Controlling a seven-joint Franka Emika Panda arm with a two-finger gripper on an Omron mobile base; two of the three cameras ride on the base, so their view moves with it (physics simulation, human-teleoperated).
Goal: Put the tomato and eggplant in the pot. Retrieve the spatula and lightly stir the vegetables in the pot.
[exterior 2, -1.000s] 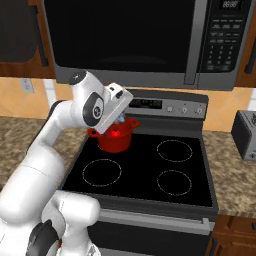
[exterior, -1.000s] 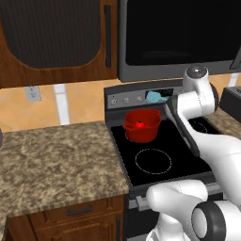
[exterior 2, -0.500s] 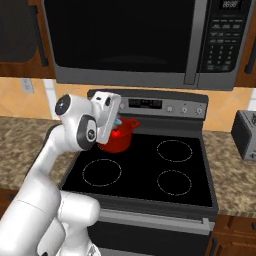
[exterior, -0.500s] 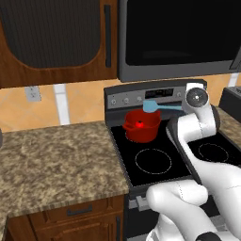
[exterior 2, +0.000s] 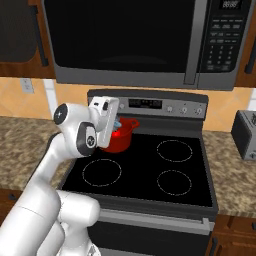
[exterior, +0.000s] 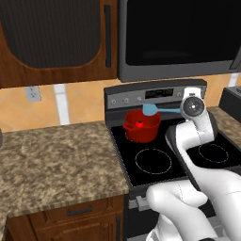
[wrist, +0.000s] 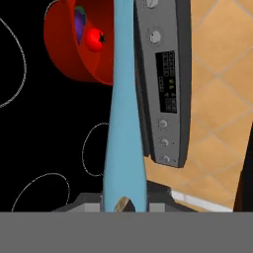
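Gripper (wrist: pixel 123 205) is clamped on the light blue spatula (wrist: pixel 122 99), running up the middle of the hand view. Upper left there, the red pot (wrist: pixel 64 44) holds the tomato (wrist: pixel 94 39) plus something purple.

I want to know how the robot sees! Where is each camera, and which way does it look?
Left base view: behind the arm's left, facing the stove; arm rises lower right, carrying the spatula over the pot.
Right base view: behind its right; arm lower left, partly hiding the pot.
Hand view: on the hand, looking along the spatula at the tomato.
All three share the pot.
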